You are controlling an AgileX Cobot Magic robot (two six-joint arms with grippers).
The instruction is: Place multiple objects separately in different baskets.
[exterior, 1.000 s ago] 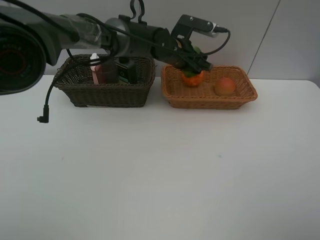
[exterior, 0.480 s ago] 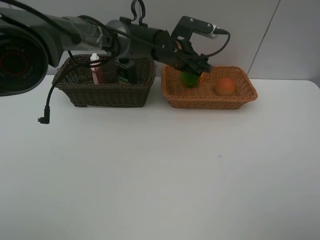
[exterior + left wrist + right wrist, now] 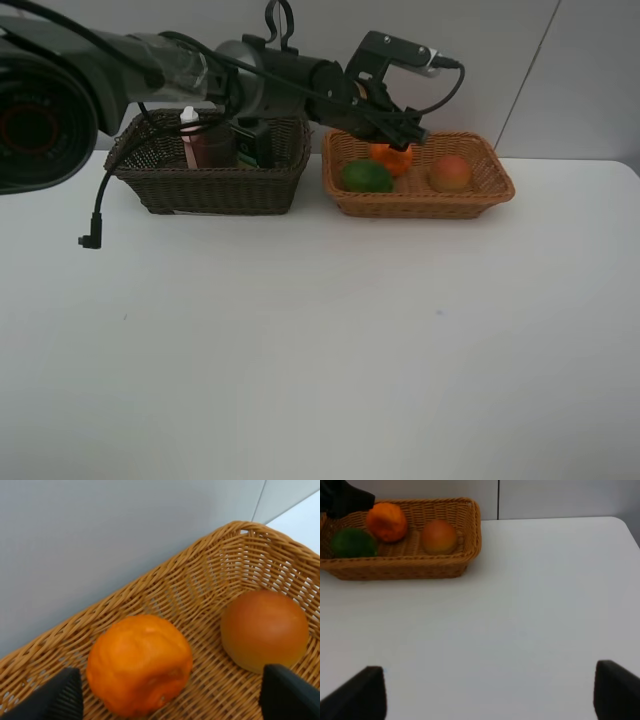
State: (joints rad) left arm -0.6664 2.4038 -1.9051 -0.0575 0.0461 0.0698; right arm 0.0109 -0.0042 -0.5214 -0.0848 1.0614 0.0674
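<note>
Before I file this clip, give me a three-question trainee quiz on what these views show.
1. How many fruits lie in the light basket?
2. True or false: the left end effector is shut on the orange.
3. Which fruit lies nearest the dark basket? A) green fruit B) orange C) peach

Key:
1. Three.
2. False. It stands open above the orange, which lies in the basket.
3. A.
</note>
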